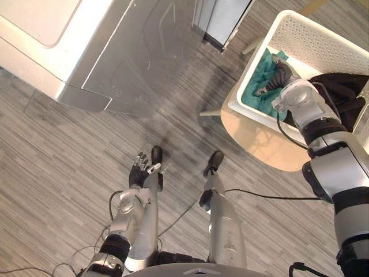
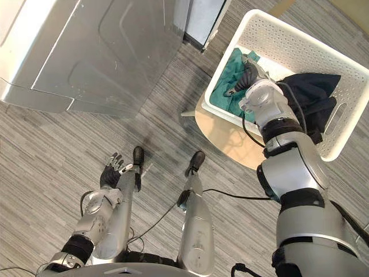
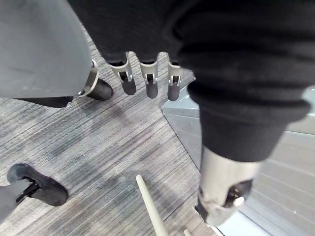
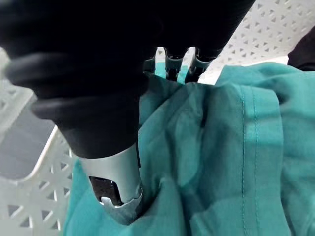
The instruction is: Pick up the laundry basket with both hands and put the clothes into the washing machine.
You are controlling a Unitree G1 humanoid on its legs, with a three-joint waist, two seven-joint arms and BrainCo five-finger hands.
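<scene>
White plastic laundry basket (image 2: 300, 46) on a round worktop (image 2: 222, 135). Looks light and stiff; best taken at opposite rims. Right hand (image 2: 249, 72) sunk into soft teal cloth (image 2: 225, 85), grip unclear; left hand (image 1: 137, 175) slack, empty.

Scanning for print now. I go over the washing machine (image 1: 115, 52) panels and find no lettering I can read. The laundry basket (image 1: 323, 40) wall is plain perforated white with no label or number that I can make out. I can read nothing anywhere else in my feeds either.
</scene>
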